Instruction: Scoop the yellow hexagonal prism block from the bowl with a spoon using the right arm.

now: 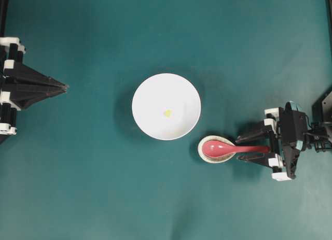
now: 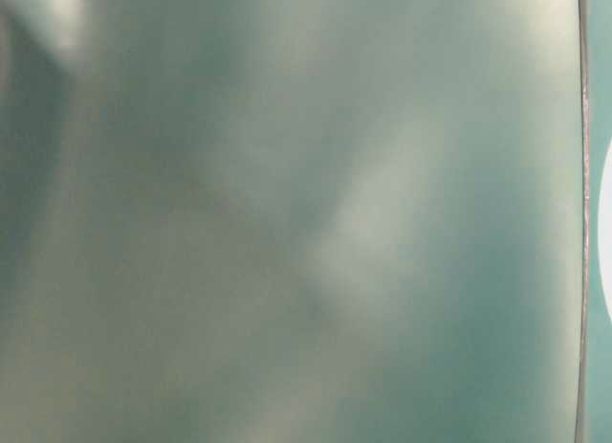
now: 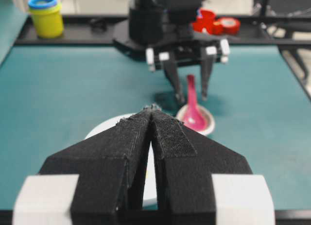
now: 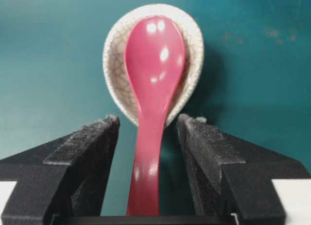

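The spoon (image 4: pixel 154 84) looks like glossy pink-red ceramic or glazed plastic, smooth enough to throw bright highlights, and the little spoon rest (image 4: pixel 114 55) under it has a crackle-glazed off-white finish. The bowl (image 1: pixel 166 106) is plain smooth white, looks glazed, while the table (image 1: pixel 93 188) is a matt teal mat. The right gripper's fingers (image 4: pixel 90 142) wear rough, fuzzy black padding, same on the left gripper's fingers (image 3: pixel 170 137), with smooth white plastic fittings behind.

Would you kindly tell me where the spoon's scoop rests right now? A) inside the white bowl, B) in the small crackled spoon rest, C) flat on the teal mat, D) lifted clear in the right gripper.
B: the pink-red spoon has its scoop in the crackled spoon rest, its handle running between the open right gripper's fingers without touching them.
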